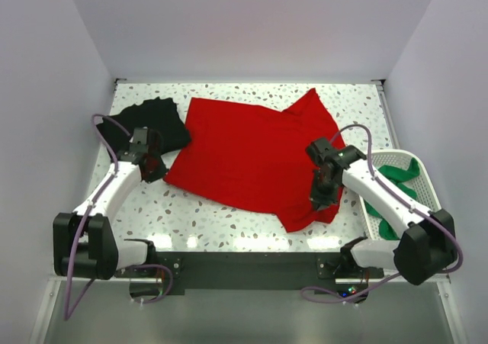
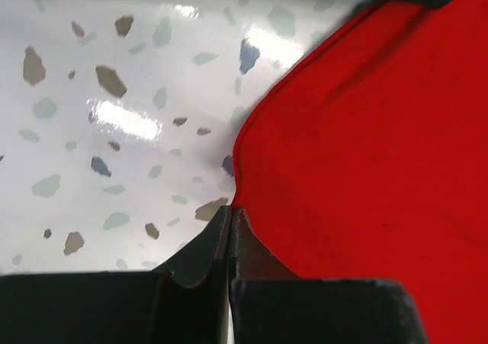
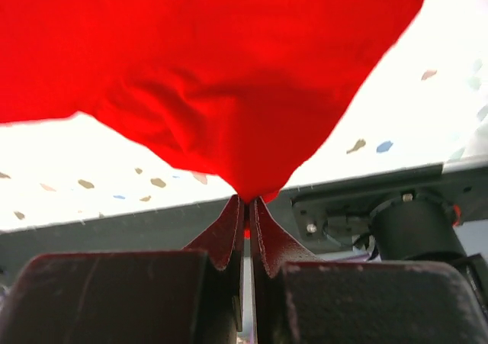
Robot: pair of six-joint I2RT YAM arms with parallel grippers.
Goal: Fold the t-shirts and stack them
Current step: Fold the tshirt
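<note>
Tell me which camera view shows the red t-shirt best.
Top external: nearly the whole red t-shirt shows, spread out. Left wrist shows only one edge caught in its fingers; right wrist only a corner pinched in its fingers.

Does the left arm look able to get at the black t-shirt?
Probably, but not yet: the black t-shirt lies uncovered just beyond the left gripper, which is shut on a corner of the red t-shirt.

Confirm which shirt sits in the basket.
The green t-shirt, in the white basket; the red t-shirt lies spread mid-table, the black t-shirt bunched far left.
</note>
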